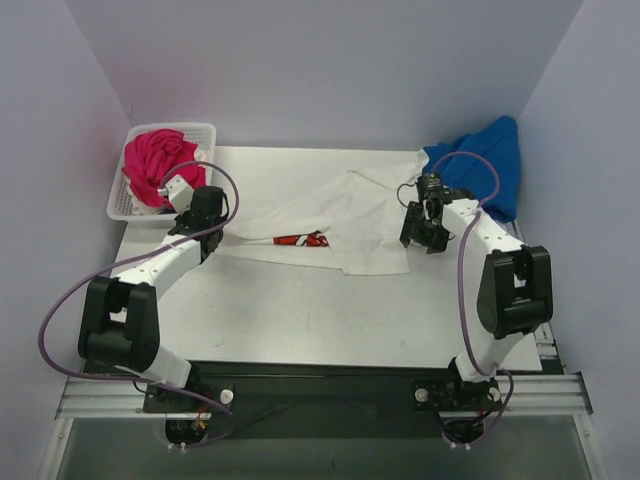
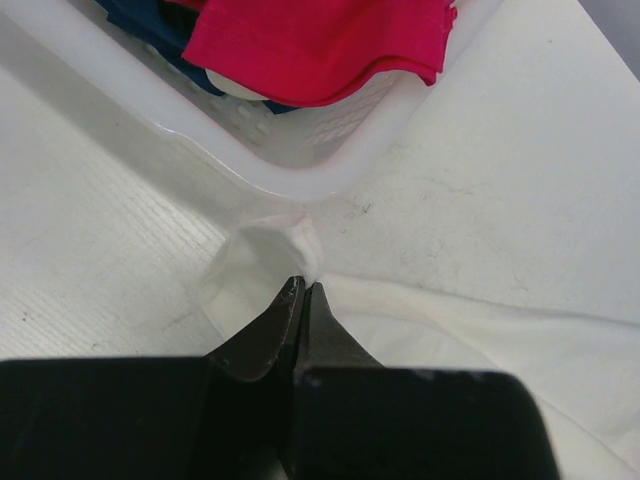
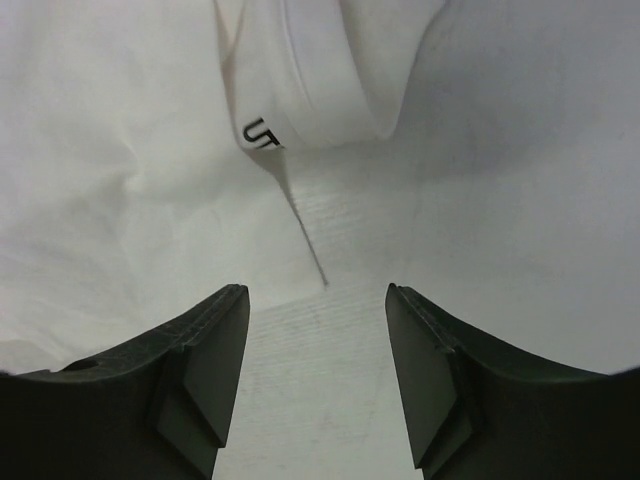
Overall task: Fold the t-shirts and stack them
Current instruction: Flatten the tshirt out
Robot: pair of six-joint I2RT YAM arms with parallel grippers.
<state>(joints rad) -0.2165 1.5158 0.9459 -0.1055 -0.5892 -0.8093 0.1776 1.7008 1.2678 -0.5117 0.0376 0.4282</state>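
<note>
Left pincer (image 2: 302, 288) nips white t-shirt (image 2: 480, 330); right pincer (image 3: 316, 292) spread above it.

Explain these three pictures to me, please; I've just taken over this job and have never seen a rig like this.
Two robot arms are bolted at the near edge of a table. The wide picture looks down from above and behind them. The other two come from cameras on each wrist, with that arm's dark jaws at the bottom. A white shirt with a red print lies crumpled mid-table, a blue shirt is at the far right corner, and a pink shirt sits in a white basket at the far left. The left gripper is shut, pinching an edge of the white shirt beside the basket. The right gripper is open above the white shirt, holding nothing.
</note>
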